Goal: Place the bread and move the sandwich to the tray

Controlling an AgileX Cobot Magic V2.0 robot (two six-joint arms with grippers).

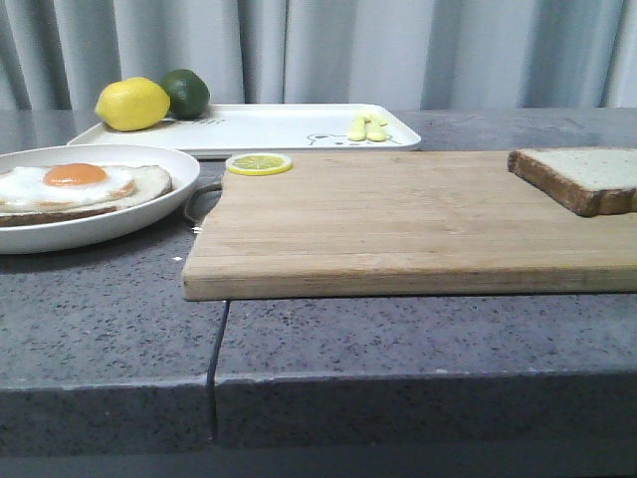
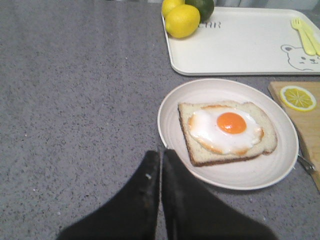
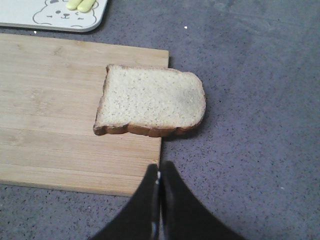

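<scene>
The bread (image 1: 582, 177) (image 3: 150, 102) lies at the right end of the wooden cutting board (image 1: 398, 224), overhanging its edge. The sandwich (image 1: 75, 187) (image 2: 226, 131) is an egg-topped brown-crusted slice on a round white plate (image 1: 100, 229) (image 2: 240, 172) at the left. The white tray (image 1: 269, 127) (image 2: 240, 45) sits behind the plate. My left gripper (image 2: 161, 155) is shut and empty, hovering just short of the plate's rim. My right gripper (image 3: 160, 167) is shut and empty above the board's corner, a little short of the bread. Neither gripper shows in the front view.
Two lemons (image 1: 131, 104) and an avocado (image 1: 186, 93) rest on the tray's left end, yellow cutlery (image 1: 366, 127) on its right end. A lemon slice (image 1: 259, 163) lies on the board's back left corner. The grey stone counter (image 1: 100, 329) surrounds everything.
</scene>
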